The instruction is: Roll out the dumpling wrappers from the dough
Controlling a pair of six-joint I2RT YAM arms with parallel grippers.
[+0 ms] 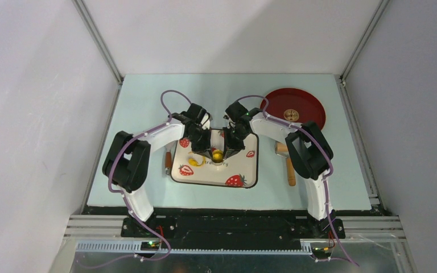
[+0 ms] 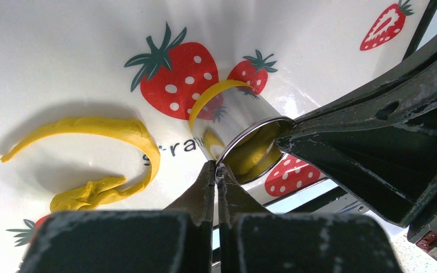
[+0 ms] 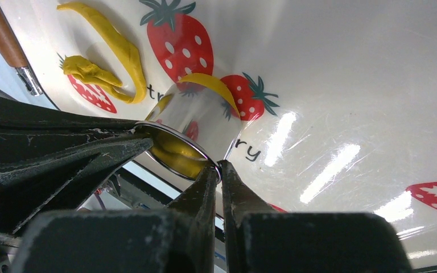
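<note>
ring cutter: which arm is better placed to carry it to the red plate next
Right, probably. The left gripper and right gripper both pinch the ring cutter, yellow dough inside, but the red plate lies far right, on the right arm's side; the left would reach across.

Tray (image 2: pixel 62 57): glossy white, red strawberry print, white seed dots, green leaves. Dough (image 2: pixel 108 125): bright yellow. Ring cutter (image 2: pixel 239 116): mirror silver, yellow inside. Plate (image 1: pixel 310 102): dark red. Wooden tool by the plate (image 1: pixel 291 115): tan. Table (image 1: pixel 148 96): pale mint.

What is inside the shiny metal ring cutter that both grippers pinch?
A lump of bright yellow soft dough sits inside the shiny metal ring cutter; its depth and underside are hidden by the wall.
</note>
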